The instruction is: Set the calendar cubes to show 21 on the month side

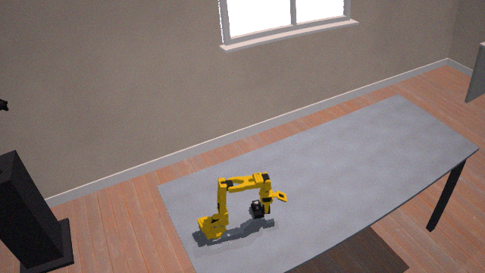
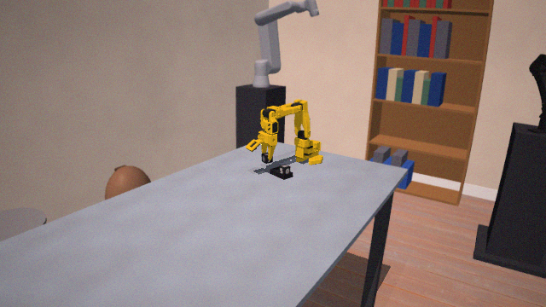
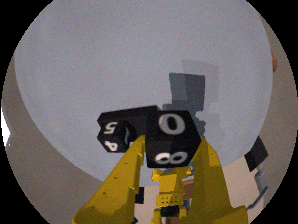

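Note:
My gripper [image 1: 267,208] [image 2: 268,159] [image 3: 171,140] is shut on a black cube [image 1: 268,209] [image 2: 266,158] [image 3: 175,141], held above the table. In the wrist view this cube shows a white 0 on its upper face and an 8 on the face below. The black tray [image 1: 258,214] [image 2: 281,176] [image 3: 142,114] stands on the table close to the held cube. A second black cube [image 1: 256,205] [image 2: 285,170] [image 3: 115,137] is at the tray; the wrist view shows a 5 and a 4 on it. The month's name cannot be read, and the held cube hides part of the tray.
The grey table [image 1: 333,163] [image 2: 171,239] carries the arm, whose base [image 1: 213,226] [image 2: 306,150] is near one end. The arm's shadow lies on the table beside the tray. A bookshelf [image 2: 426,108] and another arm on a pedestal stand off the table.

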`<state>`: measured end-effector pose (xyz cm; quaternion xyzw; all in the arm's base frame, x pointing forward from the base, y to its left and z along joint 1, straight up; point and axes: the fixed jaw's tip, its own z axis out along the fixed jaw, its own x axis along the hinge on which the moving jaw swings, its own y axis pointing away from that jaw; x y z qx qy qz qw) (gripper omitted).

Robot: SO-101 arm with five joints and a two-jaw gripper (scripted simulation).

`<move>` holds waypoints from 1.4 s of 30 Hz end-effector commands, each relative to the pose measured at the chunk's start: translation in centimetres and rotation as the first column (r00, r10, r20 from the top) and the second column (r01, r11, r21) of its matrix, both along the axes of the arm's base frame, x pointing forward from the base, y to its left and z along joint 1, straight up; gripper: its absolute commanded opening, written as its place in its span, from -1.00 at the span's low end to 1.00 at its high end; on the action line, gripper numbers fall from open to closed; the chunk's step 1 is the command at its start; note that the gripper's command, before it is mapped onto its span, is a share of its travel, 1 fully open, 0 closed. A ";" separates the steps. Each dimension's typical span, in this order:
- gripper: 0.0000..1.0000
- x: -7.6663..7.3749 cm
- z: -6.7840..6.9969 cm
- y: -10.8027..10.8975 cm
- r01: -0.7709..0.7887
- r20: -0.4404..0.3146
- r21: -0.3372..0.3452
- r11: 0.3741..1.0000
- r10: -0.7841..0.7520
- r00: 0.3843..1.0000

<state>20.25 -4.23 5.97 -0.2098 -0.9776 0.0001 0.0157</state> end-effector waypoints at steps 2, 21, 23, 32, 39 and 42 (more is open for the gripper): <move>-1.00 0.8 1.1 4.4 -0.204 0.067 -0.015 0.979 0.205 0.976; -1.00 -5.1 0.7 16.8 -0.775 0.067 -0.015 0.631 0.774 0.629; -1.00 -5.1 0.7 16.8 -0.775 0.067 -0.015 0.631 0.774 0.629; -1.00 -9.1 0.5 19.8 -0.909 0.067 -0.015 0.417 0.907 0.415; -1.00 -10.9 0.4 20.7 -0.948 0.067 -0.015 0.319 0.946 0.318; -1.00 -11.3 0.4 20.8 -0.955 0.067 -0.015 0.297 0.953 0.295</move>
